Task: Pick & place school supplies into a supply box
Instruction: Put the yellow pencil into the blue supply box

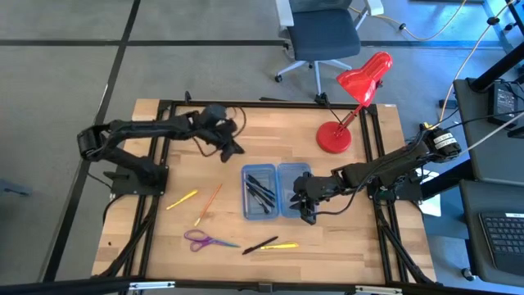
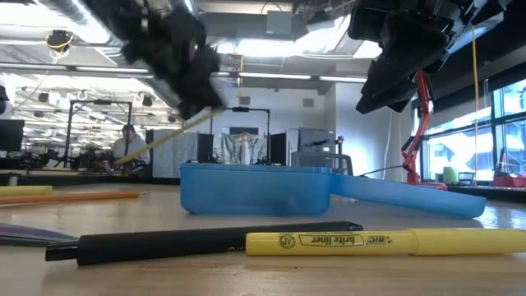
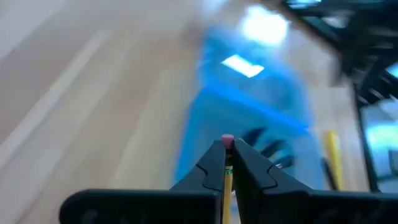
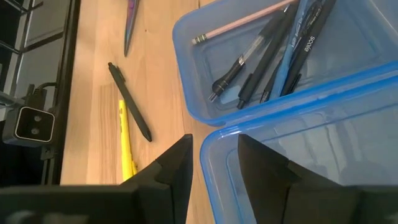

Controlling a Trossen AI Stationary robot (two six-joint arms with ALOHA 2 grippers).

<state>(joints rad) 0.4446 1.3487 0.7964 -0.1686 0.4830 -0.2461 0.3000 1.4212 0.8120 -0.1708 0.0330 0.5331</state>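
The supply box (image 1: 278, 190), translucent blue, lies open at the table's middle. Its left half (image 4: 273, 56) holds several dark pens and a pencil. My left gripper (image 1: 232, 149) hovers beyond the box's far left corner, shut on a yellow pencil (image 2: 164, 136). My right gripper (image 1: 305, 205) is open above the box's right half (image 4: 311, 162), with a finger on either side of its rim and apart from it. On the table lie a yellow pen (image 1: 182, 199), an orange pencil (image 1: 210, 203), purple scissors (image 1: 205, 240), a black pen (image 1: 260, 245) and a yellow highlighter (image 1: 281, 245). My left gripper pinches the pencil between its two fingers at the eraser end (image 3: 227, 142). The pink eraser pokes out just past the fingertips, and the yellow shaft (image 3: 228, 180) shows in the gap behind it. The pencil is lifted clear and slants downward below the gripper (image 2: 177, 49).
A red desk lamp (image 1: 354, 102) stands on its round base at the far right corner. Black frame rails run along the table's left and right edges. An office chair (image 1: 323, 37) stands beyond the far edge. Bare wood lies near the box's near edge.
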